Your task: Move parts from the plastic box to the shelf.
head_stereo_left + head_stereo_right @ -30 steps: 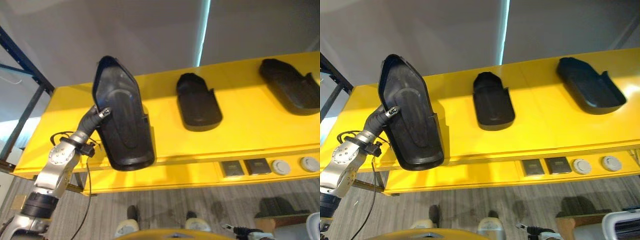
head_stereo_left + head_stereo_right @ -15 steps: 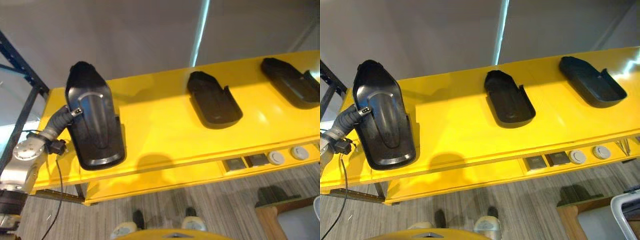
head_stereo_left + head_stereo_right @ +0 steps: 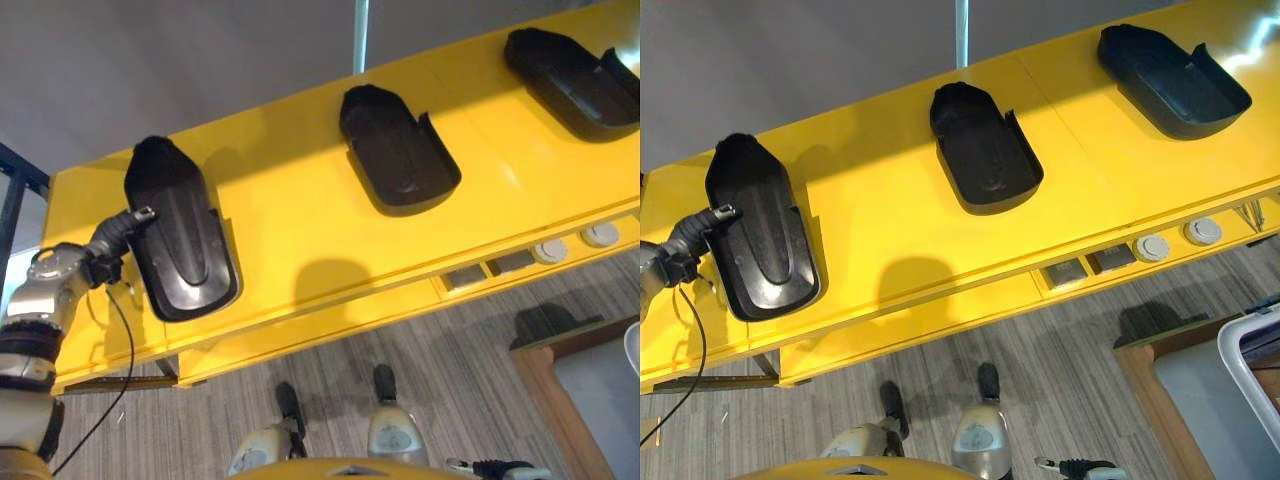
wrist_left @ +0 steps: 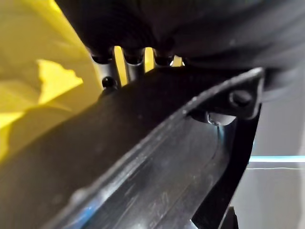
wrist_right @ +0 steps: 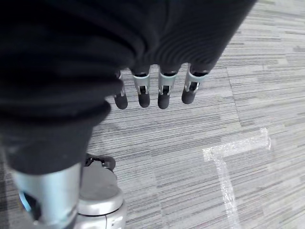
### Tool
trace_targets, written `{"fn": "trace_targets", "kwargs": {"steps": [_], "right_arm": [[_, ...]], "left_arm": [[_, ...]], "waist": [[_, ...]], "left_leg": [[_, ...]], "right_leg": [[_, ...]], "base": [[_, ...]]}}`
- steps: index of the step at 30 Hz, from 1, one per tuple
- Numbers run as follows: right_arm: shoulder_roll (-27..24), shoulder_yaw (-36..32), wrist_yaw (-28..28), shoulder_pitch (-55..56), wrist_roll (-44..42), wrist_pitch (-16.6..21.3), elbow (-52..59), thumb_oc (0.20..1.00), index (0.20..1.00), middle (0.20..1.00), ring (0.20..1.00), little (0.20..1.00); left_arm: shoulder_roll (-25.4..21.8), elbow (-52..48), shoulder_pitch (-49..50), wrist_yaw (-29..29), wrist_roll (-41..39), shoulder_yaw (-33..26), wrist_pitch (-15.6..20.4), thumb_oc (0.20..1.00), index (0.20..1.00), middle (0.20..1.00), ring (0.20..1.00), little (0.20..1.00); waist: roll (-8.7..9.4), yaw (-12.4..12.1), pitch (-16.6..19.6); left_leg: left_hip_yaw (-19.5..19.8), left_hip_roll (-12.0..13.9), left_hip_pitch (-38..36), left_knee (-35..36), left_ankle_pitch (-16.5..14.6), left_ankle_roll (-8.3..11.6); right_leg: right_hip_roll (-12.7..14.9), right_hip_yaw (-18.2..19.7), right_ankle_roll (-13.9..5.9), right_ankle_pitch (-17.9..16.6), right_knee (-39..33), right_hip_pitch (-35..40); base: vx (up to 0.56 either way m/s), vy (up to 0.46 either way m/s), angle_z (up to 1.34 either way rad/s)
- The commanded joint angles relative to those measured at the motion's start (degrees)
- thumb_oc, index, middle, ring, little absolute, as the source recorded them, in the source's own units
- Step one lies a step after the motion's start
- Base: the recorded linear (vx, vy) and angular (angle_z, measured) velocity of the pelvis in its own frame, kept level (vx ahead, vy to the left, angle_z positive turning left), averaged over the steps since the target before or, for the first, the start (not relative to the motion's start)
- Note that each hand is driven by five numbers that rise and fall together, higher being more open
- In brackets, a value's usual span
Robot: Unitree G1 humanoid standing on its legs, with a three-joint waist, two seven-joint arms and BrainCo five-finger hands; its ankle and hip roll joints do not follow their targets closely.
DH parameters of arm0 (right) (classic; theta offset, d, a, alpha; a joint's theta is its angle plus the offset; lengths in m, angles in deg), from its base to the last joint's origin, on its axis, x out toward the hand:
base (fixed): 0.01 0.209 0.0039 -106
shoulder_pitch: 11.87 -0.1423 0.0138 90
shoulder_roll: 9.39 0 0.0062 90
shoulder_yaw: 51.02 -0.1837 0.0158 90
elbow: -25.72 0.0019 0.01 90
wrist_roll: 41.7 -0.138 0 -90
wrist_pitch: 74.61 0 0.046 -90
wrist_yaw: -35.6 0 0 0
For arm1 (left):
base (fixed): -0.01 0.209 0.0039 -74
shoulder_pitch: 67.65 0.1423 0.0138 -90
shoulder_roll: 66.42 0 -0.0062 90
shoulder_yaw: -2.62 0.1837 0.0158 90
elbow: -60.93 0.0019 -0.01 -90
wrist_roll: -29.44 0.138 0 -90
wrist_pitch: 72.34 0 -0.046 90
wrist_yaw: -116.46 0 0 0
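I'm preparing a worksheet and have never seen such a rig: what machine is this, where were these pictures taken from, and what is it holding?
It is a humanoid robot. Two pictures come from cameras in its head, looking down; two from cameras on its wrists. Its left hand grips a black moulded plastic part, set on the long yellow shelf. Two similar black parts, one in the middle and one at the right, lie there already. Its right hand hangs relaxed above the grey striped floor, holding nothing.

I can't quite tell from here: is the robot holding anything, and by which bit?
Yes. Its left hand grips the black part by its left edge, over the yellow shelf. The right hand holds nothing.
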State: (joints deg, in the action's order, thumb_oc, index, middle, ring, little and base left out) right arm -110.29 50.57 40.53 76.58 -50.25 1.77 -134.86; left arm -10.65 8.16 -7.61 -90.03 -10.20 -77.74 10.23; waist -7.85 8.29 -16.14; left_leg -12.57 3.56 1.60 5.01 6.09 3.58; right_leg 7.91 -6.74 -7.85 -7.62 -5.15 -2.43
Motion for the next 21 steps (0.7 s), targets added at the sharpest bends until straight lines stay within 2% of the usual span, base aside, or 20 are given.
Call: {"fn": "trace_targets", "kwargs": {"steps": [1,6,18,19,20,21], "right_arm": [[-0.73,2.86,0.94,-1.31,1.23,-1.08,0.41,1.000,1.000,1.000,1.000,1.000],[-1.37,3.53,1.49,-2.01,1.04,-0.90,0.86,1.000,1.000,1.000,1.000,1.000],[-1.44,4.68,-0.01,-3.72,-2.30,-0.61,1.99,1.000,1.000,1.000,1.000,1.000],[-1.51,4.67,-0.11,-3.96,-2.29,-0.58,1.91,1.000,1.000,1.000,1.000,1.000],[-1.49,4.65,-0.22,-4.11,-2.34,-0.55,1.72,1.000,1.000,1.000,1.000,1.000],[-1.53,4.61,-0.36,-4.21,-2.46,-0.48,1.61,1.000,1.000,1.000,1.000,1.000]], "left_arm": [[-7.64,3.76,-8.67,0.24,2.81,1.54,2.80,0.200,0.200,0.200,0.200,0.200],[-8.64,5.70,-11.50,0.95,3.59,3.99,2.74,0.200,0.200,0.200,0.200,0.200],[-7.92,8.33,-17.09,4.22,5.99,8.50,-1.51,0.200,0.200,0.200,0.200,0.200],[-7.86,8.63,-17.30,5.14,6.47,8.70,-1.71,0.583,0.583,0.583,0.583,0.583],[-7.83,8.77,-17.44,5.84,6.73,8.83,-1.79,1.000,1.000,1.000,1.000,1.000],[-7.87,8.94,-17.59,6.43,7.12,8.91,-1.87,1.000,1.000,1.000,1.000,1.000]], "waist": [[1.02,0.87,-2.86],[0.85,1.19,-4.22],[1.18,1.38,-6.16],[1.21,1.38,-6.23],[1.21,1.35,-6.30],[1.20,1.33,-6.34]], "left_leg": [[0.56,-4.75,0.18,-0.01,-7.31,-2.81],[0.62,-4.32,1.11,-0.01,-6.76,-2.31],[0.95,-3.17,2.27,-0.01,-6.17,-1.49],[0.93,-3.13,2.33,-0.01,-6.12,-1.44],[0.90,-3.08,2.33,-0.01,-6.08,-1.39],[0.88,-3.03,2.32,-0.01,-6.04,-1.33]], "right_leg": [[-3.75,3.90,1.44,4.76,0.90,-2.38],[-3.81,4.24,1.66,4.76,0.88,-3.10],[-3.37,3.98,1.85,4.80,0.57,-3.81],[-3.48,3.99,1.95,4.85,0.57,-3.84],[-3.49,3.93,1.96,4.87,0.57,-3.81],[-3.52,3.89,1.97,4.90,0.57,-3.78]], "base": [[-0.03,0.018,-0.04],[-0.01,0.006,-0.01],[-0.01,-0.001,-0.01],[0.00,0.000,0.00],[0.00,0.000,0.00],[0.00,0.000,0.00]]}}
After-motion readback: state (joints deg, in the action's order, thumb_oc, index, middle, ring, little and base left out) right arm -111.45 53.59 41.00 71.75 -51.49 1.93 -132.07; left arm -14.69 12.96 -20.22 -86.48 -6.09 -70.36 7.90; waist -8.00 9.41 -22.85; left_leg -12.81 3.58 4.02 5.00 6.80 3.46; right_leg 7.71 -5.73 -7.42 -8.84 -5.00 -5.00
